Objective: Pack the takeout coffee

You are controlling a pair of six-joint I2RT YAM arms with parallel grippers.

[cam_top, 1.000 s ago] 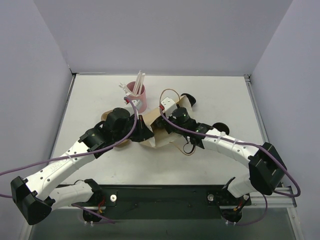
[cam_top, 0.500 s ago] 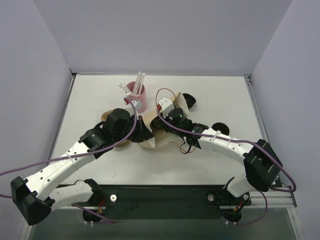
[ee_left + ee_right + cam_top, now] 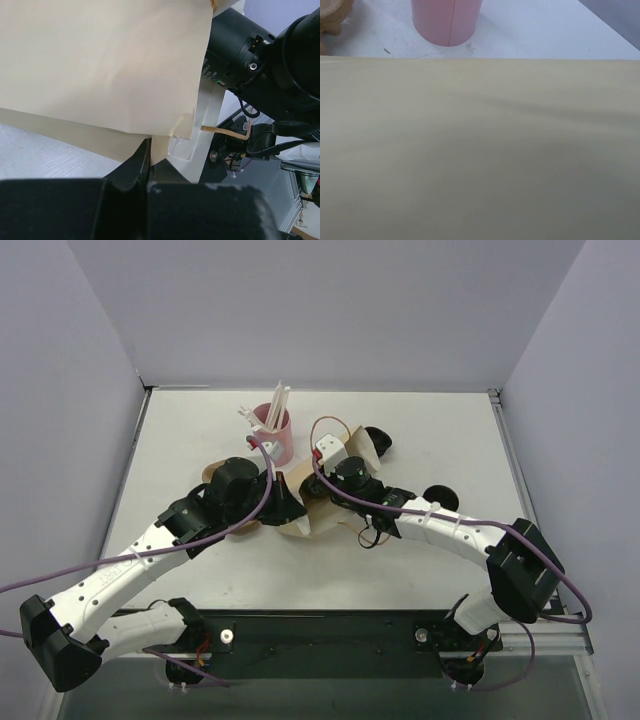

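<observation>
Right gripper (image 3: 325, 498) has shifted left over the paper bag (image 3: 298, 516) — tan, creased.

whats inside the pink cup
White sticks or straws stand in the pink cup, poking above its rim. The cup's wall and the sticks hide its bottom, so whatever else is in it cannot be seen.

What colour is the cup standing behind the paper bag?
The cup is pink, clearest in the right wrist view.
</observation>
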